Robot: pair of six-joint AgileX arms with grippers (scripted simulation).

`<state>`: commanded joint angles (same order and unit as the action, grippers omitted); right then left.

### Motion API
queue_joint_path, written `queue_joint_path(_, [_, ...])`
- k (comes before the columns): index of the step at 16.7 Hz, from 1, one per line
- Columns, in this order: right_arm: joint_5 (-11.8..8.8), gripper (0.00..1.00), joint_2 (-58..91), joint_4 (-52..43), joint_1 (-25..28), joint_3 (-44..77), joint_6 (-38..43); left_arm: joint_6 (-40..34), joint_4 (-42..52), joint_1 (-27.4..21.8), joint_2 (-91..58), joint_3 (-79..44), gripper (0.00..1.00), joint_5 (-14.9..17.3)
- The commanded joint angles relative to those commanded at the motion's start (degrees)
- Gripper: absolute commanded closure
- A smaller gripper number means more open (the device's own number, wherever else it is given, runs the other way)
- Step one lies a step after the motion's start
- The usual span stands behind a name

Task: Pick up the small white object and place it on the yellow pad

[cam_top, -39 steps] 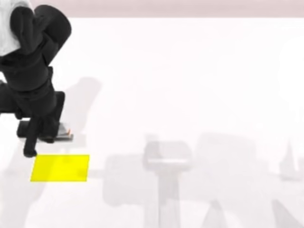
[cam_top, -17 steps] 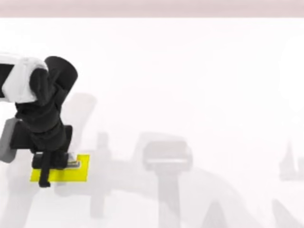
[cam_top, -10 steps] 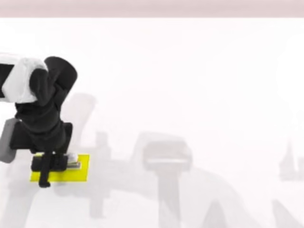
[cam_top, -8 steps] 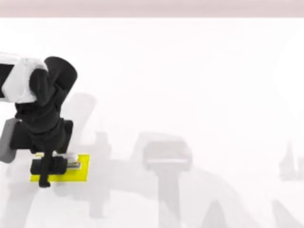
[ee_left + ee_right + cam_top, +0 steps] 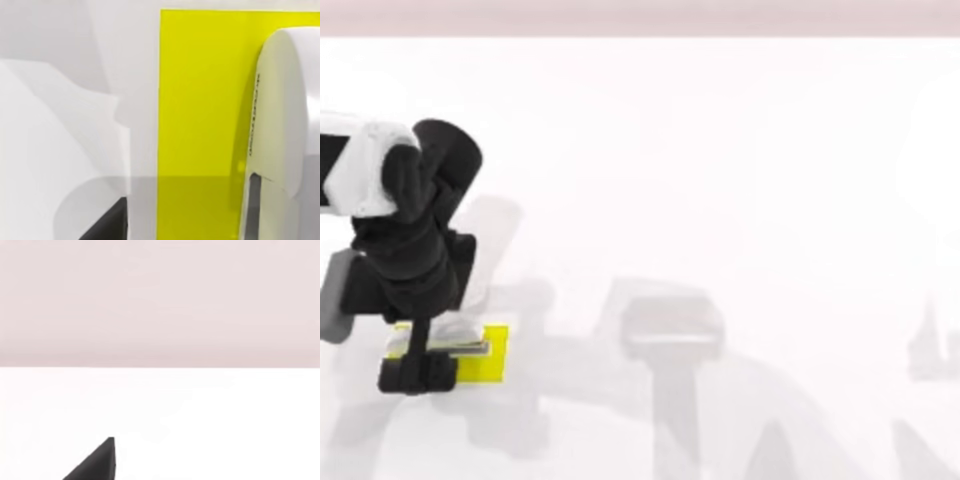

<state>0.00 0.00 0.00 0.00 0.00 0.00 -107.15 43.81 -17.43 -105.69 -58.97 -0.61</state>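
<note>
Reaching down at the table's left, left end effector (image 5: 417, 372) spread apart over yellow pad (image 5: 492, 352), small white object (image 5: 460, 346) lying on it

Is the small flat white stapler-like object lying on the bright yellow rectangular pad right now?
Yes, the left wrist view shows the small white object resting on the yellow pad, yellow showing along its side.

The left arm (image 5: 405, 255) is matte black and bulky, with one white segment and a grey rounded slab.
</note>
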Motion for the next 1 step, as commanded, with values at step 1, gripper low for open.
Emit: queue_joint_path(1, [0.0, 0.0, 0.0, 0.0, 0.0, 0.0, 0.0, 0.0, 0.0, 0.0, 0.0, 0.0, 0.0, 0.0])
